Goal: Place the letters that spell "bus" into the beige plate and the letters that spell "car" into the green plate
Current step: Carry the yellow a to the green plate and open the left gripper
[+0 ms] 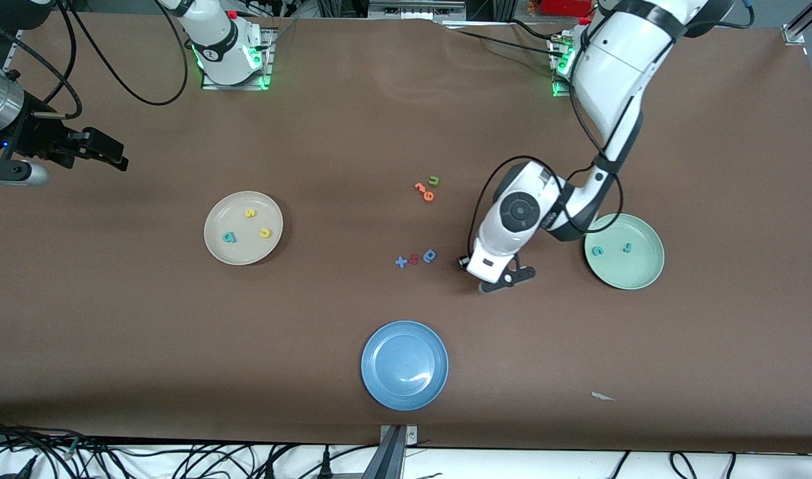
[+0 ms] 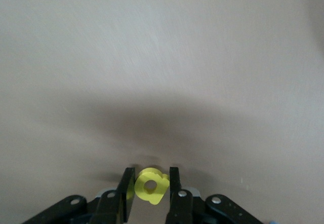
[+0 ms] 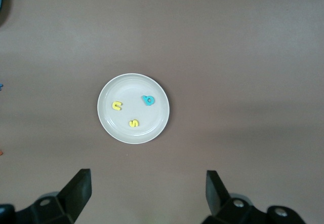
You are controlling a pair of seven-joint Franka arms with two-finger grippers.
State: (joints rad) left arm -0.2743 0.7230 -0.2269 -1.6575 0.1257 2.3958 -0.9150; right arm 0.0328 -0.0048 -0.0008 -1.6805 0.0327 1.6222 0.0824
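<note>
Your left hand [image 2: 150,187] pinches the yellow a [image 2: 151,185], low over bare worktop [image 1: 312,133] it seems; green plate [image 1: 645,279] lies at its three o'clock; right hand [image 3: 147,188] waits spread.

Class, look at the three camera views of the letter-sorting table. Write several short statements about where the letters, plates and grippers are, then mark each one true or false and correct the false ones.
1. The beige plate holds a teal b, a yellow u and a yellow s. True.
2. The green plate holds three letters. False: only the teal c and teal r lie in it.
3. The left gripper is shut on the yellow a. True.
4. The right gripper grips a letter. False: it is open and holds nothing, above the beige plate.
5. The blue plate holds a letter. False: no letter lies in it.
</note>
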